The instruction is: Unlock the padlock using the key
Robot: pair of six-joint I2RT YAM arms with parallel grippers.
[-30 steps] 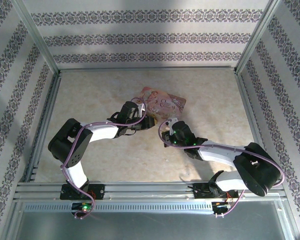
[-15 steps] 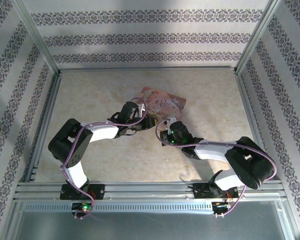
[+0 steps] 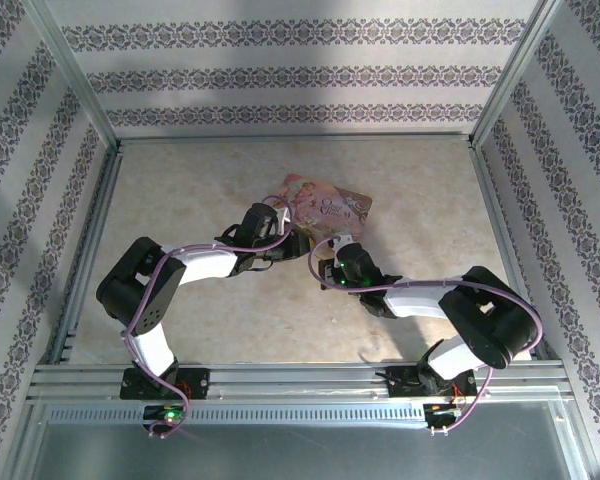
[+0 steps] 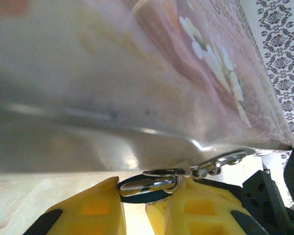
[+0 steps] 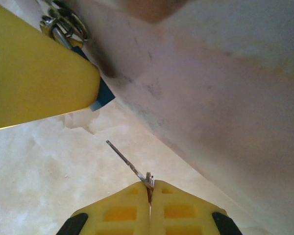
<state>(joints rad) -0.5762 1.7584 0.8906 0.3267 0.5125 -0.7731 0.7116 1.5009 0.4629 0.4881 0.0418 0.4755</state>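
Note:
In the left wrist view my left gripper (image 4: pixel 134 197) is shut on the padlock (image 4: pixel 146 187), whose blue body and silvery shackle sit between the yellow fingers, right against the pink tin (image 4: pixel 152 83). A small ring chain (image 4: pixel 215 165) runs off the shackle to the right. In the right wrist view my right gripper (image 5: pixel 150 185) is shut on the key (image 5: pixel 125 160), its thin blade pointing up and left toward a blue corner of the padlock (image 5: pixel 104 96). A gap of bare table separates the key tip from the padlock. From above, the left gripper (image 3: pixel 298 243) and the right gripper (image 3: pixel 326 268) are close together.
The pink illustrated tin (image 3: pixel 330 207) lies on the marble-patterned table (image 3: pixel 200 190) just behind both grippers; its wall (image 5: pixel 225 78) slants close along the right of the key. A metal frame and patterned walls surround the table.
The right arm has swung left and forward, bringing the key nearer to the left gripper and the padlock. The left arm and the tin have stayed put.

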